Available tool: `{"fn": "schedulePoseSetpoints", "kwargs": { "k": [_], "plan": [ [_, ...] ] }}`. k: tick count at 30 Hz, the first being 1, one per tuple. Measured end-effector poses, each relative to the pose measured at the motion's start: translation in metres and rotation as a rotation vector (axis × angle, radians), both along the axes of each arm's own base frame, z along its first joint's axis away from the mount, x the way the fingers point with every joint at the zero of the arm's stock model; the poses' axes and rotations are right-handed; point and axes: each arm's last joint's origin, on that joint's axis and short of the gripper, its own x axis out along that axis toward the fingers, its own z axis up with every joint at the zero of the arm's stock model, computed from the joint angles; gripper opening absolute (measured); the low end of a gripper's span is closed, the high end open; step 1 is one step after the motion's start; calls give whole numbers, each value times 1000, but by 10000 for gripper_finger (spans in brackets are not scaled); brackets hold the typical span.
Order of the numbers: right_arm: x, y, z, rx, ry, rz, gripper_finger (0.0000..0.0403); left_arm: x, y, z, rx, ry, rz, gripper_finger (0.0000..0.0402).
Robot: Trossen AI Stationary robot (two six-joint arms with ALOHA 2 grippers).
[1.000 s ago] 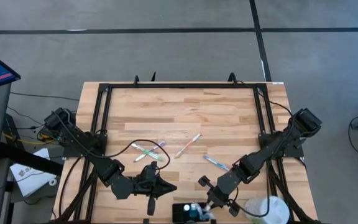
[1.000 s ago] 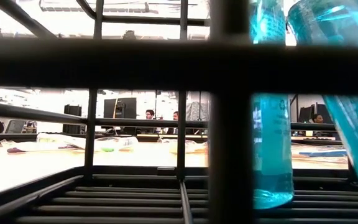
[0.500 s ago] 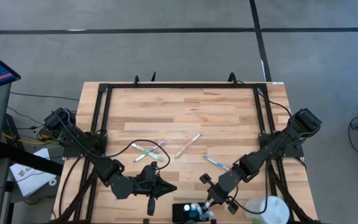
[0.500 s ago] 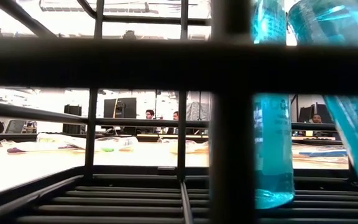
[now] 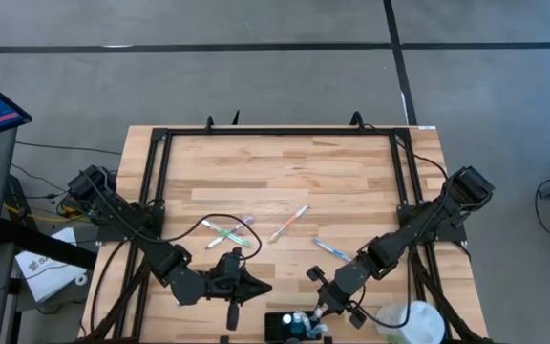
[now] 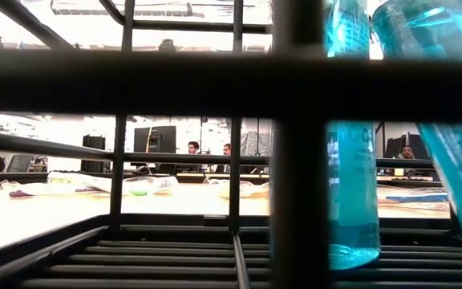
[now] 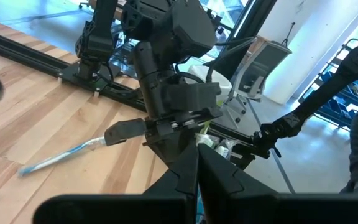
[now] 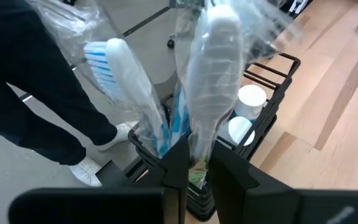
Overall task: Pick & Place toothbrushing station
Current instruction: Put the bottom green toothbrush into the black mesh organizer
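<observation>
The toothbrushing station (image 5: 294, 327), a black wire holder, sits at the table's (image 5: 342, 182) near edge, with wrapped toothbrushes (image 8: 207, 74) standing in it. The right gripper (image 5: 325, 308) hangs just above it, fingers slightly open. The left gripper (image 5: 256, 287) waits nearby on the left, jaws closed.

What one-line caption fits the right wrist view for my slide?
Right gripper poised over wrapped toothbrushes standing in the black toothbrushing station at the table's edge.
</observation>
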Motion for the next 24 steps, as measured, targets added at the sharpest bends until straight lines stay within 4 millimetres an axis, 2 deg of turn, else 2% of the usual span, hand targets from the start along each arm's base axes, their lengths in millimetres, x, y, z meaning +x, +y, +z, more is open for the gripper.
{"fn": "schedulePoseSetpoints", "kwargs": {
  "k": [11, 24],
  "plan": [
    [0, 0, 0, 8, 8, -9, 87, 0, 0, 0, 0, 0, 0, 0],
    [0, 0, 1, 42, 38, -40, 214, 0, 0, 0, -1, -2, -1, 0]
  ]
}}
